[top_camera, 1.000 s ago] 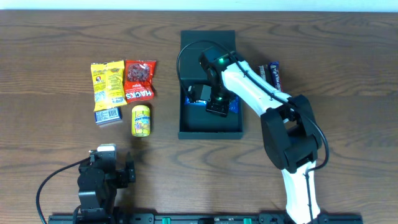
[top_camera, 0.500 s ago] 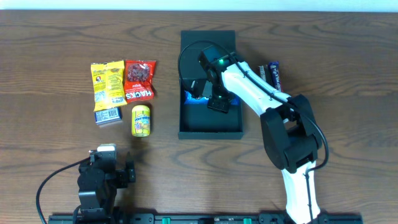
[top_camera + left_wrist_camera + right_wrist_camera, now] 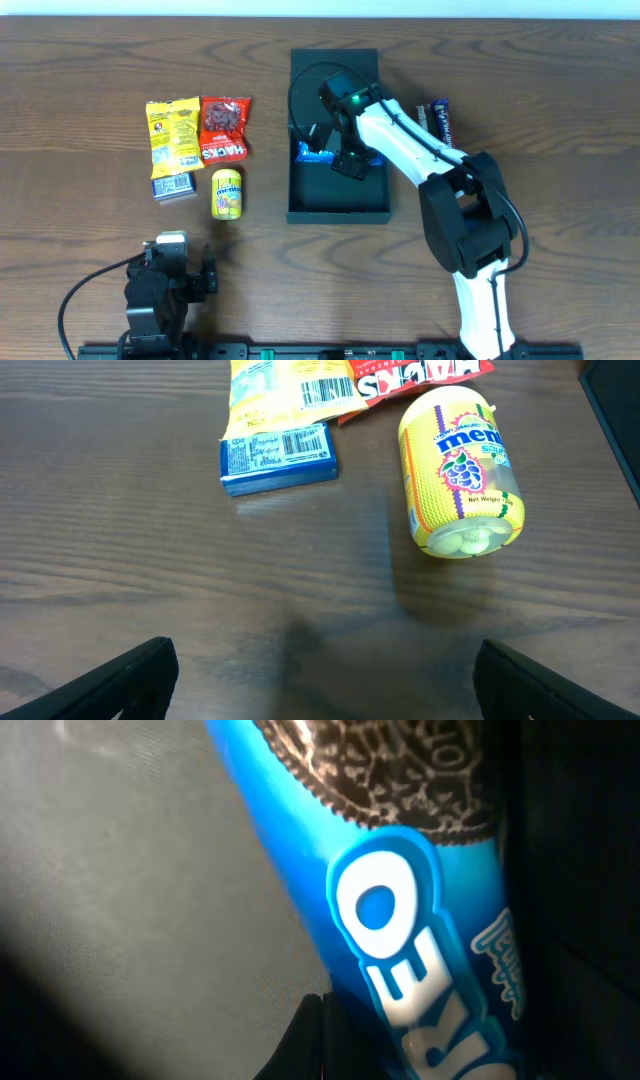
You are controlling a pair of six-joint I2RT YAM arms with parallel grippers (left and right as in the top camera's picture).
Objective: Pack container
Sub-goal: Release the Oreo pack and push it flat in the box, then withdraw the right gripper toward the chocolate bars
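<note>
1. The matte dark container (image 3: 338, 203) sits mid-table.
2. The right gripper (image 3: 350, 166), pinched shut on nothing, hangs inside it over a glossy blue Oreo packet (image 3: 400, 920); only the wrist view shows the lettering.
3. The left gripper (image 3: 325, 678) gapes wide and empty.

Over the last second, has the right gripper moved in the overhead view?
Yes. The right gripper has shifted slightly toward the far end of the container, away from its near wall. The blue Oreo packet shifted the same way.

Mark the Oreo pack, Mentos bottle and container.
Oreo pack (image 3: 400, 920): right wrist view, on the logo.
Mentos bottle (image 3: 455, 470): left wrist view, label middle.
container (image 3: 335, 192): overhead view, bare floor near front wall.
</note>
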